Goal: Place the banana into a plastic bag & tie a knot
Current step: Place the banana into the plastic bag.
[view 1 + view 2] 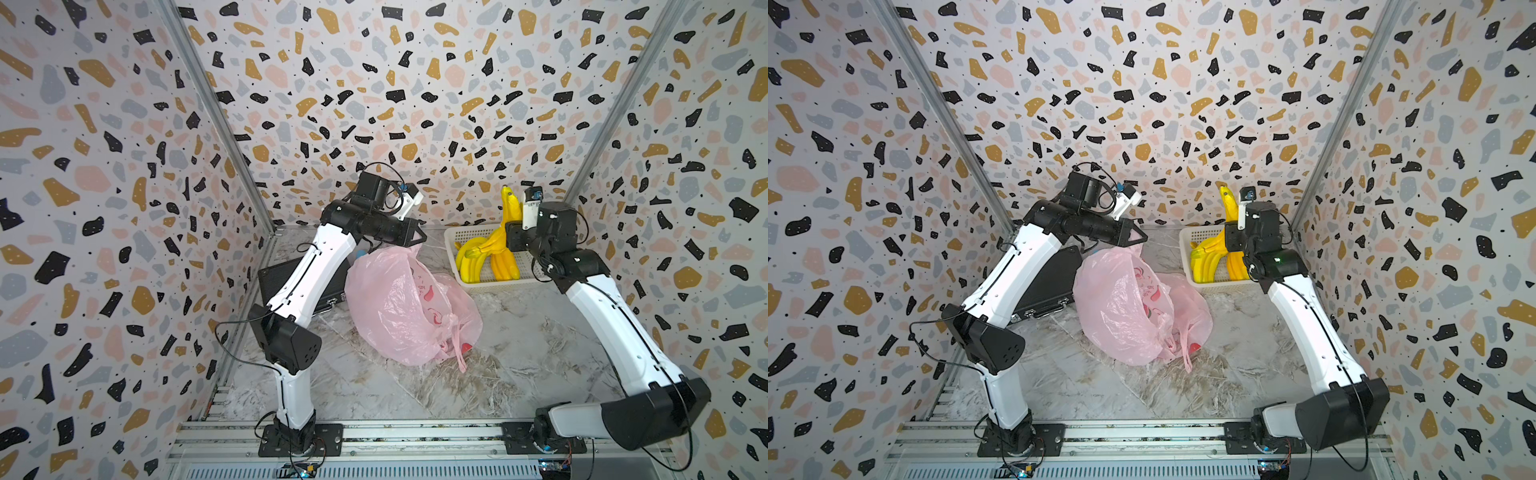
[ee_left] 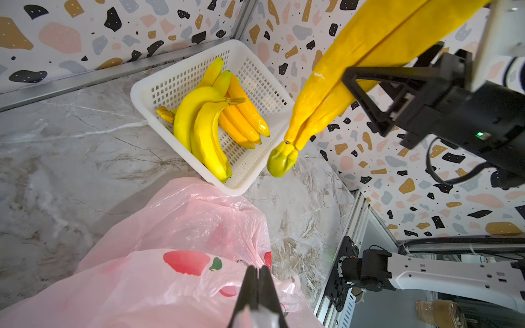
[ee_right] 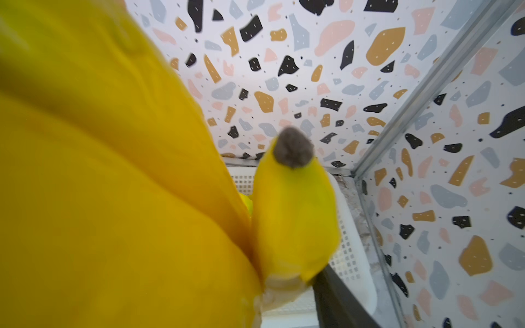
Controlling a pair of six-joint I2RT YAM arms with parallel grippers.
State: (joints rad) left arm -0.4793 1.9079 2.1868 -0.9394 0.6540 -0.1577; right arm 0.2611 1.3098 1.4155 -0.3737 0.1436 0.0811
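You had the right gripper (image 2: pixel 359 91) clamped across the middle of a bright yellow banana bunch (image 2: pixel 335 85), one black finger lying over its face and the other hidden behind it. The bunch hung clear of the white perforated plastic basket (image 2: pixel 250 68), stem knob down and tips up. Gripping at the middle probably made sense, since it let the narrow stem end lead into a bag mouth. Two more yellow banana bunches (image 2: pixel 204 125) lay in the basket, untouched and well below the lifted one.

Your left gripper (image 2: pixel 258 272) was pinched tight at the top edge of the thin pink plastic bag (image 1: pixel 399 303), and it looked to have film between the jaws. In both top views that edge was drawn up off the marble-patterned tabletop (image 1: pixel 519 353) while the body of the bag slumped below. Holding it high seemed meant to lift the rim and present an opening towards the basket side. How wide that mouth stood could not be told from any view.

The banana was in the air above the basket, near the bag but apart from it. The move across and down into the bag was not yet made, and no knot was begun. One pinch point might have let the far rim sag shut, so you would have needed to watch that the stem end found the opening and did not push film ahead of it.
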